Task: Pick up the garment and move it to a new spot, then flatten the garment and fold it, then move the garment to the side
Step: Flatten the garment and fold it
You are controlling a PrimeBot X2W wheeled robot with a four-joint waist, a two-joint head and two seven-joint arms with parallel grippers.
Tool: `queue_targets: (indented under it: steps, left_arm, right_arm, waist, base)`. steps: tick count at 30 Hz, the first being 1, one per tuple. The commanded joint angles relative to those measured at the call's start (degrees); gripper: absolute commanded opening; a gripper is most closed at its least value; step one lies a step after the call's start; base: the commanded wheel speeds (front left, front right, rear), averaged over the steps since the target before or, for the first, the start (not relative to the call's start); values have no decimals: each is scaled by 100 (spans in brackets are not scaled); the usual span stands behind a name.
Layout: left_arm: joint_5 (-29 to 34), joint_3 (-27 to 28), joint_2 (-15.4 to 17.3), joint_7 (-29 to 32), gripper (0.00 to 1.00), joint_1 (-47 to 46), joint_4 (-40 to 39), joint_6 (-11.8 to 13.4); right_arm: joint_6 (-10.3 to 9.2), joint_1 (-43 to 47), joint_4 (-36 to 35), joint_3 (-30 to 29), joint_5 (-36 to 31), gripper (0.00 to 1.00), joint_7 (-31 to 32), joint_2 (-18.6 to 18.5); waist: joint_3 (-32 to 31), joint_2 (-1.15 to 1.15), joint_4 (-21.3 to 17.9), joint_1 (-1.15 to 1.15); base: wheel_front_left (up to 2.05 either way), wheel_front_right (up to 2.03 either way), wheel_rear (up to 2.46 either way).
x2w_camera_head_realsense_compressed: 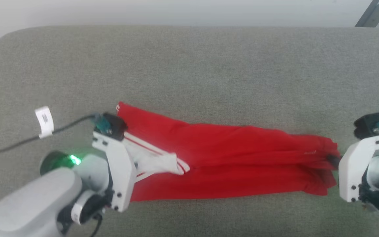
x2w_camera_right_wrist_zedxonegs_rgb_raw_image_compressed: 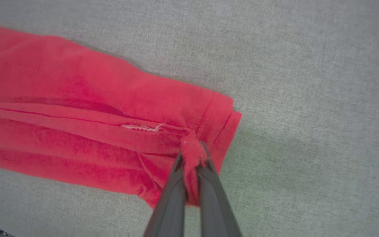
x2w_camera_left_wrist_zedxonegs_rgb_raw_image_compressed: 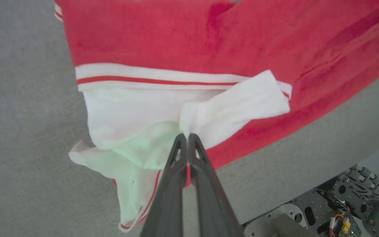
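Note:
The red garment (x2w_camera_head_realsense_compressed: 235, 158) lies stretched left to right across the grey cushion (x2w_camera_head_realsense_compressed: 189, 65), folded along its length. Its white cuff panel (x2w_camera_left_wrist_zedxonegs_rgb_raw_image_compressed: 137, 112) with thin red-and-white stripes is at the left end. My left gripper (x2w_camera_left_wrist_zedxonegs_rgb_raw_image_compressed: 185, 135) is shut on a bunch of that white cuff fabric. My right gripper (x2w_camera_right_wrist_zedxonegs_rgb_raw_image_compressed: 192, 157) is shut on a pinch of the red hem (x2w_camera_right_wrist_zedxonegs_rgb_raw_image_compressed: 222, 115) at the garment's right end. In the head view the left wrist (x2w_camera_head_realsense_compressed: 117, 164) covers the cuff end and the right wrist (x2w_camera_head_realsense_compressed: 357, 171) meets the red hem (x2w_camera_head_realsense_compressed: 327, 158).
The grey cushion's rounded far edge (x2w_camera_head_realsense_compressed: 176, 29) meets a pale wall. A black cable with a white tag (x2w_camera_head_realsense_compressed: 44, 121) trails left from the left wrist. The robot's base hardware (x2w_camera_left_wrist_zedxonegs_rgb_raw_image_compressed: 334, 204) shows below the cushion's near edge.

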Motion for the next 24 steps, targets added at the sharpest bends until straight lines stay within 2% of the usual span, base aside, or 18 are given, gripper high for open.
queue_targets:
  steps: [1,5,6,7,8,9,10,11,12,18,24]
  left_arm:
    - [-120,-28,-35,-84,0,181,15,5]
    - [-248,-46,-196,-304,0,505,321,-98]
    - [-266,-51,-236,-372,11,551,419,-148]
    - [-300,-25,-282,-462,31,586,531,-185]
    - [-321,-26,-323,-513,35,628,634,-240]
    - [-372,-23,-364,-553,40,682,743,-288]
    - [-363,-12,-385,-629,49,692,836,-336]
    - [-338,14,-402,-711,79,683,928,-372]
    - [-356,30,-435,-772,100,712,1014,-410]
    - [-323,118,-413,-1199,100,873,1198,-569]
    - [-115,292,-324,-1824,100,971,1150,-530]
  right_arm:
    - [0,60,60,30,26,0,-17,18]
    - [0,41,306,114,58,0,-81,75]
    - [0,16,377,132,66,0,-104,85]
    - [0,-10,427,160,61,0,-130,79]
    - [0,-43,468,192,42,19,-160,58]
    - [0,-76,507,214,47,53,-196,57]
    - [0,-107,529,248,49,100,-228,50]
    - [0,-116,567,270,50,100,-243,38]
    - [0,-118,604,290,59,100,-247,29]
    - [0,-203,629,258,183,100,-154,-38]
    - [0,-241,702,27,210,100,41,-65]
  waist:
    - [-16,0,-8,0]
    - [-73,0,-23,0]
    - [-95,0,-22,0]
    - [-111,0,-25,0]
    - [-134,0,-25,0]
    - [-163,0,-20,0]
    - [-187,0,-24,0]
    - [-217,0,-26,0]
    - [-250,0,-27,0]
    - [-427,0,-26,0]
    - [-479,0,26,0]
  base:
    - [0,0,0]
    - [0,0,0]
    - [0,0,0]
    - [0,0,0]
    - [0,0,0]
    - [0,0,0]
    - [0,0,0]
    - [0,0,0]
    - [0,0,0]
    - [0,0,0]
    - [0,0,0]
